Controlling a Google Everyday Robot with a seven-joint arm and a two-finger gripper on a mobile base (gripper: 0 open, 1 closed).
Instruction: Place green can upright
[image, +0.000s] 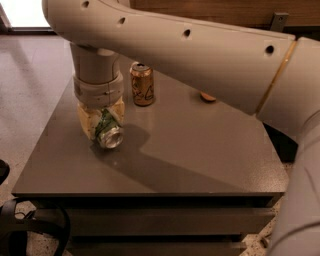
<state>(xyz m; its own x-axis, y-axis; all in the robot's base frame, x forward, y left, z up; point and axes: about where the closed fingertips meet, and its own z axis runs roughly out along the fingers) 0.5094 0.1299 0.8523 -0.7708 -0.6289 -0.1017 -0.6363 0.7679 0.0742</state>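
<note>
The green can (108, 130) is tilted on its side just above the left of the grey table (200, 155), its silver end facing the camera. My gripper (101, 124) comes straight down from the arm's wrist (97, 82) and its cream fingers (86, 121) sit on both sides of the can, shut on it. The can's far end is hidden between the fingers.
An orange-brown can (142, 84) with script lettering stands upright just behind and right of the gripper. A small brown object (208, 97) lies at the back of the table. My big arm (210, 55) spans the top and right. A black object (30, 230) is on the floor, lower left.
</note>
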